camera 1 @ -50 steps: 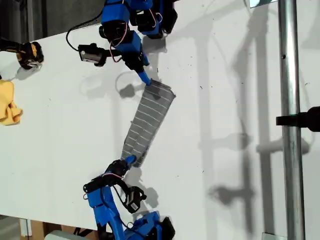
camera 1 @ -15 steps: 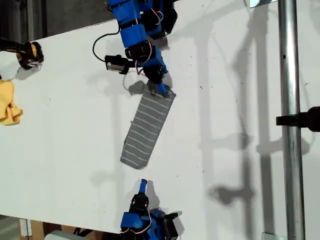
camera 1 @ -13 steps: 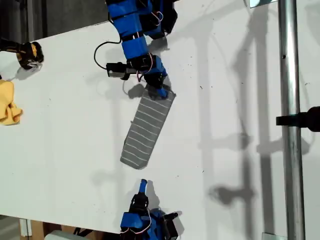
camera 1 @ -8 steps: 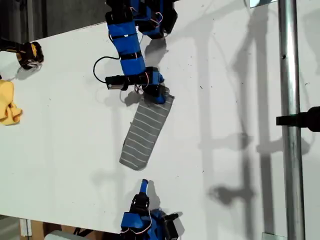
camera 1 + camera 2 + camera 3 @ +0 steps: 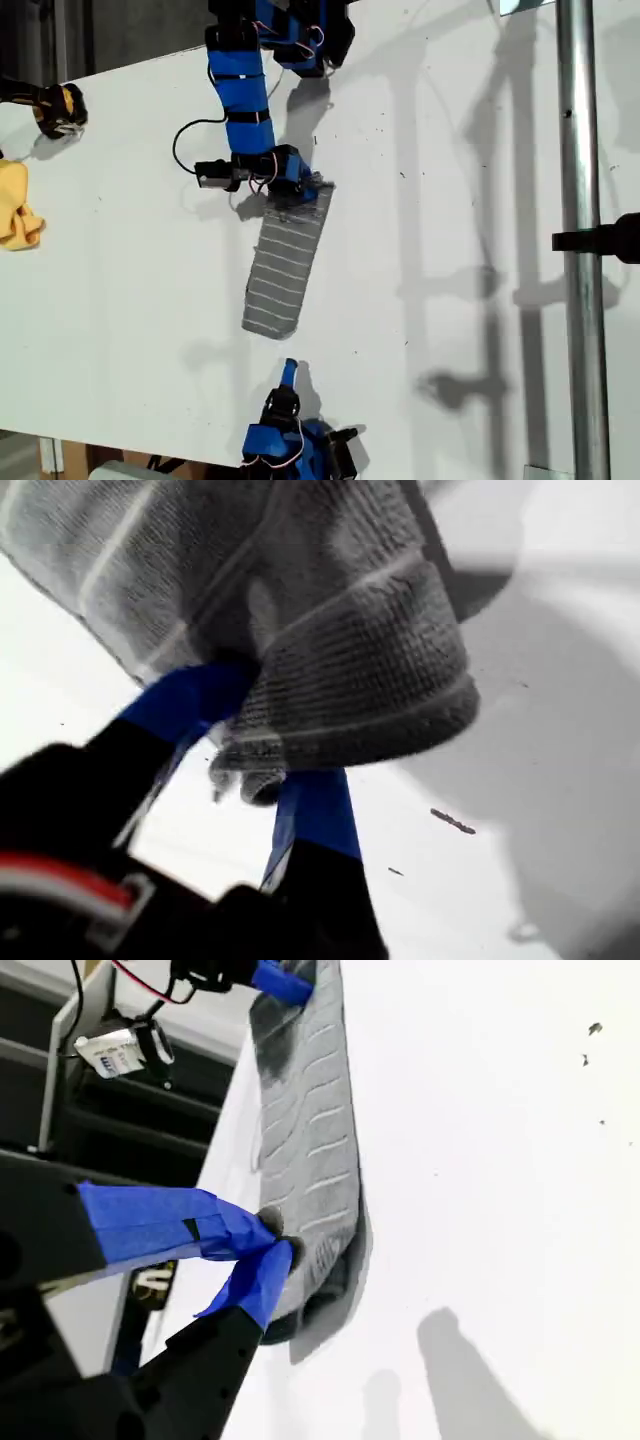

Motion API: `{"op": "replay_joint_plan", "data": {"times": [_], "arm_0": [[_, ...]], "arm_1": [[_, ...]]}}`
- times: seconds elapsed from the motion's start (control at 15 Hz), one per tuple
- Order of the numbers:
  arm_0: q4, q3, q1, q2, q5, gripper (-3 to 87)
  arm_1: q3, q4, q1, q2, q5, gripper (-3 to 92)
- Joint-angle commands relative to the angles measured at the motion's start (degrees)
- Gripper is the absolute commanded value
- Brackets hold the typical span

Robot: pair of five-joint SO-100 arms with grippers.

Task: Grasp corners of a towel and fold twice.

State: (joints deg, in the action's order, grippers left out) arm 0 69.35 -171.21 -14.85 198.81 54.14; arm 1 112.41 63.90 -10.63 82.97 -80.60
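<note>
Clamping the woven grey striped towel (image 5: 330,630) corner, first claw (image 5: 262,770) is seen; second claw (image 5: 270,1245) nearly closed, empty, clear of towel.

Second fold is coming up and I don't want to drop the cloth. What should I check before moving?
1. My first gripper shut on the towel's end: ok.
2. Towel folded once, lying as a long strip: ok.
3. First gripper's fingers hold every layer: cannot tell.
4. My second gripper on the towel's other end: not ok, it is apart from the towel and holds nothing.
5. Yellow cloth out of the way: ok, at the exterior view's left edge.
</note>
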Motion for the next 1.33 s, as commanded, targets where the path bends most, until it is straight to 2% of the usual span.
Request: {"op": "replay_joint_plan", "data": {"times": [0.0, 0.2, 0.33, 0.73, 0.87, 0.93, 1.0, 1.07, 1.27], "arm_0": [[0.4, 1.3, 0.7, 0.4, 0.6, -1.4], [0.4, 1.7, 1.0, 0.4, 0.6, -1.4], [0.5, 1.7, 1.2, 0.4, 0.6, -1.4], [0.4, 1.2, 0.9, 0.4, 0.4, -1.4], [0.0, 1.3, 1.1, 0.4, 0.3, -1.3], [0.0, 1.4, 1.2, 0.4, 0.3, -1.3], [0.0, 1.4, 1.4, 0.4, 0.4, -1.3], [0.0, 1.3, 1.3, 0.4, 0.4, -1.3], [0.1, 1.6, 1.3, 0.4, 0.3, -1.3]], "arm_1": [[-0.4, -0.2, -1.0, 0.5, 1.2, 0.0], [3.0, 0.1, 0.4, 7.4, 0.8, 0.0], [10.5, 1.1, 2.0, 21.6, -0.4, 0.0], [26.7, 24.4, 11.3, 64.4, -19.0, 0.0], [28.7, 26.6, 14.9, 69.0, -24.1, 0.0], [28.2, 26.1, 14.8, 67.7, -23.7, 0.0], [27.7, 20.6, 12.8, 68.5, -19.4, 0.0], [27.5, 11.3, 10.0, 67.6, -13.9, 0.0], [23.7, -9.5, 4.7, 59.9, -2.0, 0.0]]}}
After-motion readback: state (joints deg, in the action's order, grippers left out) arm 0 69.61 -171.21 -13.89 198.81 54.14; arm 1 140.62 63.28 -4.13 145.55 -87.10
